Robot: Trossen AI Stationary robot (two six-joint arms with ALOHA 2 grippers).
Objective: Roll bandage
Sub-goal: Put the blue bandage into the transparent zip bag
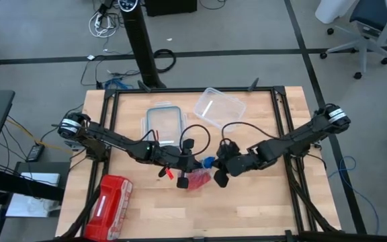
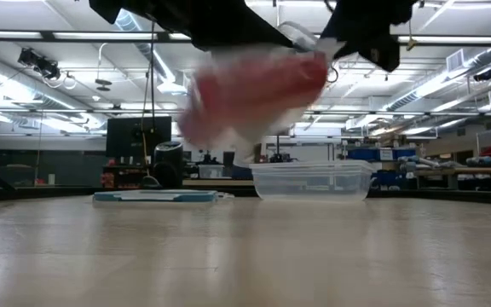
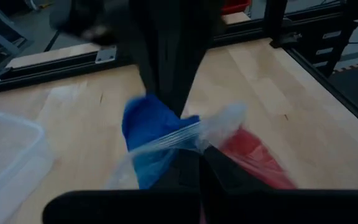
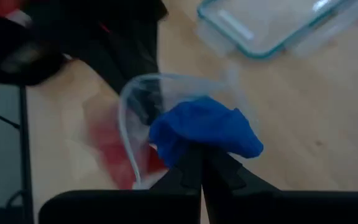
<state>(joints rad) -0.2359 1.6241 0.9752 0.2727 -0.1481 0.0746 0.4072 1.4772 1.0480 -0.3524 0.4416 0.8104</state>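
Observation:
The blue bandage (image 4: 207,132) is a crumpled bunch sticking out of the mouth of a clear plastic bag (image 4: 129,106) that holds red rolls (image 3: 253,158). Both hang above the table's middle. My left gripper (image 1: 183,168) is shut on the bag, and my right gripper (image 1: 219,172) is shut on the bandage (image 1: 208,162), facing it from the right. In the low view the bag (image 2: 254,89) shows blurred, well clear of the tabletop. My left gripper pinches the clear bag's film near its mouth (image 3: 188,146) between its two fingers, slanting down from the table's left. The bag hangs lifted clear, its film drawn out beside the bandage. My right gripper pinches the bunched bandage at its lower edge (image 4: 197,149) between its two fingers, slanting down from the table's right. The bunch is lifted clear, its other side still within the bag's mouth.
A clear lid with a teal rim (image 1: 163,124) and a clear container (image 1: 218,105) lie at the table's far middle. A red zip pouch (image 1: 109,198) lies near the front left corner. Bare wood stretches along the near and right sides.

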